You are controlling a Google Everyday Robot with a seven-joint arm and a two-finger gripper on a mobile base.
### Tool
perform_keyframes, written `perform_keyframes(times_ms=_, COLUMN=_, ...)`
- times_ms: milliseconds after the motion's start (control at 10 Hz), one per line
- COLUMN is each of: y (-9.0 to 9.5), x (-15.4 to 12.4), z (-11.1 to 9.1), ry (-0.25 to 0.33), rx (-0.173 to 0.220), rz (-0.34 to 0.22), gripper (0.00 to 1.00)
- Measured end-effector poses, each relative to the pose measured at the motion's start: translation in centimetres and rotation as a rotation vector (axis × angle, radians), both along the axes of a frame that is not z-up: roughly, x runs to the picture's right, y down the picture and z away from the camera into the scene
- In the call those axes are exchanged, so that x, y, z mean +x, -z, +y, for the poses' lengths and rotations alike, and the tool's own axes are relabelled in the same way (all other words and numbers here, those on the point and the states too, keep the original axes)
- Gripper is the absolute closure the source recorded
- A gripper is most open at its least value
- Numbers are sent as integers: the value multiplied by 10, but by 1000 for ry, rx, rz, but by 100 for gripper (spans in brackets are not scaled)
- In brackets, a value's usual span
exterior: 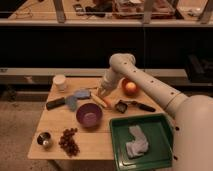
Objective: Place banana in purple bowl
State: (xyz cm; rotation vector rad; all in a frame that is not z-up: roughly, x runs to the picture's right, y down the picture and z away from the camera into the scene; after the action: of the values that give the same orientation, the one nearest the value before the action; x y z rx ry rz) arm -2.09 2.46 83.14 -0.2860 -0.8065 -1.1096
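Wooden tabletop (52, 125) carries a round dark purple plastic bowl (89, 116); just behind that bowl, toward its right, lies the small pale yellow curved banana (98, 99); my two-finger gripper (101, 92) hangs directly over the fruit, angled down, I judge, for a pick; whether it has hold I cannot tell.

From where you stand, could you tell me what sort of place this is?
Probably a robot test lab: a wooden table holding the purple bowl, grapes and a green tray, a cluttered bench behind, and the gripper above the banana.
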Motion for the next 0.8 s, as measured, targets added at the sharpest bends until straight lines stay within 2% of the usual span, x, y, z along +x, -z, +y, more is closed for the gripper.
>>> perform_keyframes(times_ms=300, y=0, x=3, z=0, ry=1, rx=2, rz=4, gripper=37)
perform_keyframes(times_ms=400, y=-1, x=2, z=0, ry=14, rx=13, rz=10, gripper=37)
perform_keyframes(times_ms=500, y=-2, x=-2, z=-3, ry=46, rx=40, rz=18, gripper=37)
perform_keyframes(times_ms=600, y=-4, x=-11, z=-4, ry=111, rx=84, rz=12, gripper=37)
perform_keyframes(times_ms=700, y=-8, x=-27, z=-5, ry=218, rx=160, rz=-31, gripper=37)
perform_keyframes(times_ms=800, y=-13, x=-34, z=-4, ry=297, rx=223, rz=-69, gripper=37)
